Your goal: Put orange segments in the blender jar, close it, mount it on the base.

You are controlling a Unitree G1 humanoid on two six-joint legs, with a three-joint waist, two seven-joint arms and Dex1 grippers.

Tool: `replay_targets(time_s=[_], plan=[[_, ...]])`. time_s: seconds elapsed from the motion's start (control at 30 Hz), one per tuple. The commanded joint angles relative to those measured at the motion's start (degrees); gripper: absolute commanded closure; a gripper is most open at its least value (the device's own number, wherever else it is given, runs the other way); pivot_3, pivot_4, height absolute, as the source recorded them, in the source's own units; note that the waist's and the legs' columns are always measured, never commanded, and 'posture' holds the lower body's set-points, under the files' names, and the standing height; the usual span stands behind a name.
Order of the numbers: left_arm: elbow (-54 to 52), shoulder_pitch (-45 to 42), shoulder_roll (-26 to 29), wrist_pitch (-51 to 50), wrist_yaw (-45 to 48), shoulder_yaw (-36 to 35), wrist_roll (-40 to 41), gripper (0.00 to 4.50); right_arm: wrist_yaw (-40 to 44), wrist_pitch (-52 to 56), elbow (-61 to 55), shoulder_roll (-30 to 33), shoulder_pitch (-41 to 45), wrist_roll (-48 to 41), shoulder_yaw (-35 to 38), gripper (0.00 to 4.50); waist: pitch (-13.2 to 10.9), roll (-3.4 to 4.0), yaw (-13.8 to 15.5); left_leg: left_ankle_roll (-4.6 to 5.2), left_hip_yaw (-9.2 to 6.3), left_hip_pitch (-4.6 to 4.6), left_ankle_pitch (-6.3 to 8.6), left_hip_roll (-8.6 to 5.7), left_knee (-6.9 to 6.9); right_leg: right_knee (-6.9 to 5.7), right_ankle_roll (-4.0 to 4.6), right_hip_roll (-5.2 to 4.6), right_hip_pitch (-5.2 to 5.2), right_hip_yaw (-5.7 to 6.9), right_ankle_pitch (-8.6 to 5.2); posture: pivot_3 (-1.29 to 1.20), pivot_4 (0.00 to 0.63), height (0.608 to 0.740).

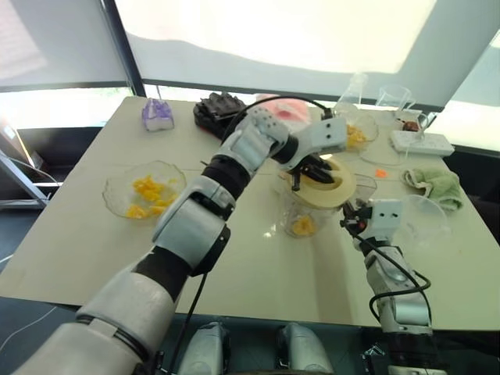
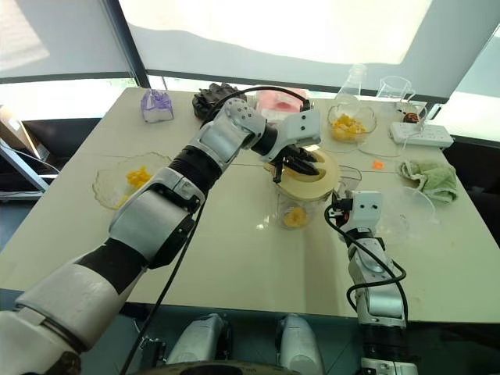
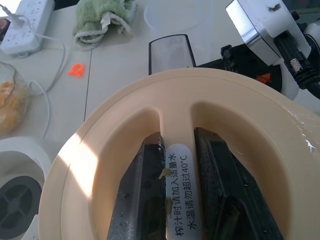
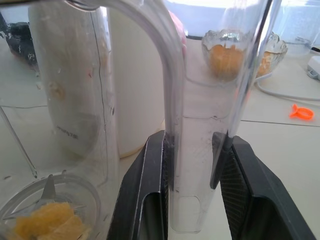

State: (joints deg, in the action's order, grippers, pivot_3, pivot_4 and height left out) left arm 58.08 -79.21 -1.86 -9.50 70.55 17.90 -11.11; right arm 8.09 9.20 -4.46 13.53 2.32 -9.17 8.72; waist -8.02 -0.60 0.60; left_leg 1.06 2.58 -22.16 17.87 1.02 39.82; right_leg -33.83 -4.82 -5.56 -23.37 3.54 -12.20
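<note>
Topping one blender jar (image 1: 312, 209) — one lid (image 1: 328, 181), seemingly.

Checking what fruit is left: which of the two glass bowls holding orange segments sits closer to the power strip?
The bowl at the far right side, beside the power strip; the other bowl sits near the table's left edge.

Bare tabletop (image 1: 258, 273) before the blender jar (image 1: 308, 215); bowls, base (image 3: 17, 195), cloth crowding behind.
</note>
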Motion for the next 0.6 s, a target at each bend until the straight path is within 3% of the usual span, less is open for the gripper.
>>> replay_targets(time_s=[0.03, 0.23, 0.6], plan=[[3.74, 3.93, 0.54, -1.85, 0.10, 10.19, -9.12, 3.73, 2.77, -2.02, -4.22, 2.37, 0.55, 2.27, -2.00, 3.68, -0.01, -0.03, -0.04, 0.01, 0.00, 0.00, -0.01, -0.01, -0.02, 0.00, 0.00, 0.00, -0.01, 0.03, 0.00, 0.00, 0.150, 0.740], [3.41, 3.32, -0.04, -4.17, -0.36, 10.05, -7.97, 0.81, 3.10, -2.20, -4.02, 3.07, 0.63, 2.01, -1.97, 3.68, 0.06, 0.03, 0.12, 0.05, 0.00, 0.03, -0.03, -0.04, -0.28, 0.06, -0.05, -0.02, -0.07, 0.09, -0.03, 0.00, 0.150, 0.740], [1.93, -0.80, 0.55, -8.35, -1.22, 7.09, -5.25, 0.81, 4.01, -2.46, -3.09, 3.67, -0.31, 2.30, -1.64, 3.68, 0.07, 0.04, 0.03, 0.24, 0.00, 0.06, -0.11, -0.06, -0.79, 0.21, -0.20, 0.01, -0.17, 0.31, -0.13, 0.00, 0.150, 0.740]])
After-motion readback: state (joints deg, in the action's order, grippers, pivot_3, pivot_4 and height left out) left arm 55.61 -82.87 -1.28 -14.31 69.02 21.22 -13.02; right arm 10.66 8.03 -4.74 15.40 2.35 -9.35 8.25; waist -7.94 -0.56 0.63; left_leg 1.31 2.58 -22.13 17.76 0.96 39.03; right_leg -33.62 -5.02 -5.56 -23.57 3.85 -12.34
